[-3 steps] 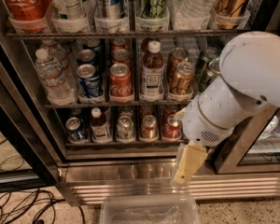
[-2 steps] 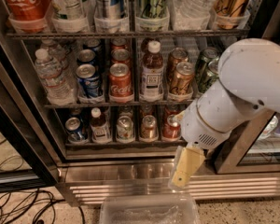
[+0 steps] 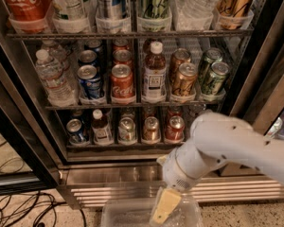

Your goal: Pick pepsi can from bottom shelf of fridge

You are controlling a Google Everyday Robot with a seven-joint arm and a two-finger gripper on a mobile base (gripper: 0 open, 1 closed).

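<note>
Seen from my remote station: the hand (image 3: 162,209), a cream wedge on a smooth white rounded arm (image 3: 236,145), hangs low at the near centre, in front of the fridge (image 3: 99,174) and its slatted steel base. It sits over a clear plastic bin (image 3: 128,214) on the floor. I cannot tell how far the hand is open, and I see nothing in its hold.

The pepsi can (image 3: 75,129), blue with a silver top, stands at the far left of the bottom shelf (image 3: 118,146), a dark wire rack with a steel front edge, well apart from the hand.

I count five containers in that front row. Left to right they are the pepsi can, one white-capped bottle (image 3: 101,126), one silver can (image 3: 127,129), one copper-toned can (image 3: 151,129) and one red can (image 3: 174,128).

Black cables (image 3: 19,212) loop on the speckled floor at near left.
</note>
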